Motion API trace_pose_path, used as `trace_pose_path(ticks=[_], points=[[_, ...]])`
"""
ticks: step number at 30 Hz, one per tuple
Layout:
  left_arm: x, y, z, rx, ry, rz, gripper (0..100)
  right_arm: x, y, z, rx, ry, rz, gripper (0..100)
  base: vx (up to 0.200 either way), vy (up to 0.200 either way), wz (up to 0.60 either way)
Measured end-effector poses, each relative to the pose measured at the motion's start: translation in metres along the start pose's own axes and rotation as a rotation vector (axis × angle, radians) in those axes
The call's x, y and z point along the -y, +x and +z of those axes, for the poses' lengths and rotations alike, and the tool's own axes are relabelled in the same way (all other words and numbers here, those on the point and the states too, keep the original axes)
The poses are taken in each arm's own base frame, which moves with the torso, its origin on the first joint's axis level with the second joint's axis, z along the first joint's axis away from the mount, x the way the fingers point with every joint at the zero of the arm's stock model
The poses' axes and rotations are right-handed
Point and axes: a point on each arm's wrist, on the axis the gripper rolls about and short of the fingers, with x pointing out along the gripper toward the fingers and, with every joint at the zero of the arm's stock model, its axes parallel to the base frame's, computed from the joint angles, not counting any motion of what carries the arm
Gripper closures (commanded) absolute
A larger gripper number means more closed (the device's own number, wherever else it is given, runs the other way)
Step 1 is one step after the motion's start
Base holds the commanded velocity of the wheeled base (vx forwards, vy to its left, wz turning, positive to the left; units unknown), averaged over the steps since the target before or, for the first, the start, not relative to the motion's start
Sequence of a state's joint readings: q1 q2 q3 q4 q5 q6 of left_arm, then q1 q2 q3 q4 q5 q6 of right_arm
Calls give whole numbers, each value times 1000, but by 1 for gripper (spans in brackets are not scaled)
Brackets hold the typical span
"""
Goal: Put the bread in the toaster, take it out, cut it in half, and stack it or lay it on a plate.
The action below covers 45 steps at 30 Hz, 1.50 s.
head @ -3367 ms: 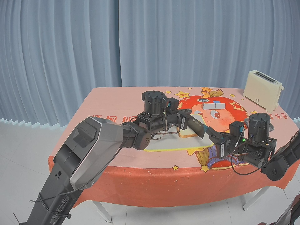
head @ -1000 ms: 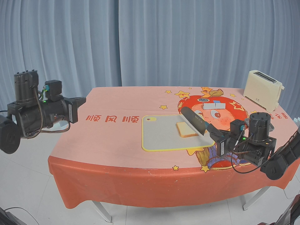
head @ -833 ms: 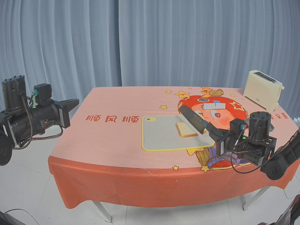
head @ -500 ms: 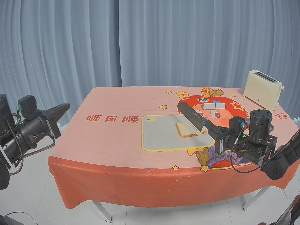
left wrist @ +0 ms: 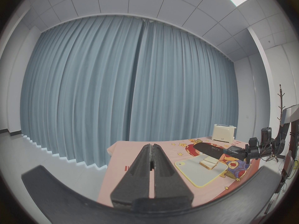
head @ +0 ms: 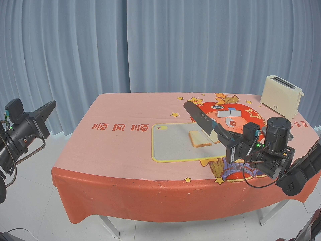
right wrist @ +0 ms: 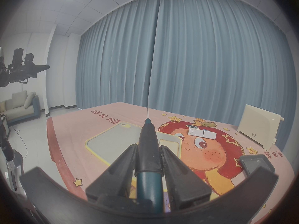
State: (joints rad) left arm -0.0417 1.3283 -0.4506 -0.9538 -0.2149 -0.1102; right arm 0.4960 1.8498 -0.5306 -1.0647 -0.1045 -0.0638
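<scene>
**Knife held above the bread at the board**

Your right hand is clenched on the knife by its handle, at the right edge of the cutting board; the bread lies on the board's right part; in the head view blade and bread overlap, but the left wrist view shows the blade above the bread, apart from it; there too your left hand has its fingers pressed together, empty, off the surface and well left of the board; the toaster stands well right of the board, farther back.
</scene>
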Motion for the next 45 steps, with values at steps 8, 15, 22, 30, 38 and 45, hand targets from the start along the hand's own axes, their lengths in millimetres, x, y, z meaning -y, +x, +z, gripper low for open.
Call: trace_pose_path(ticks=[8, 15, 22, 30, 38, 45], points=[[0, -2, -1, 4, 2, -1, 100, -2, -1, -3, -13, 4, -11, 100, 0, 0, 0], [1, -4, -3, 0, 2, -2, 100, 1, 1, 0, -2, 15, -29, 100, 0, 0, 0], [1, -4, -4, -4, 7, -4, 100, 3, 3, 2, 7, 31, -42, 100, 0, 0, 0], [2, -5, -4, -5, 6, -6, 100, 17, 6, 6, 23, 49, -86, 100, 0, 0, 0], [2, -6, -6, -12, 21, -7, 100, 25, 8, 8, 33, 55, -110, 100, 0, 0, 0], [5, -6, -9, -24, 23, -27, 100, 33, 10, 13, 50, 62, -137, 100, 0, 0, 0]])
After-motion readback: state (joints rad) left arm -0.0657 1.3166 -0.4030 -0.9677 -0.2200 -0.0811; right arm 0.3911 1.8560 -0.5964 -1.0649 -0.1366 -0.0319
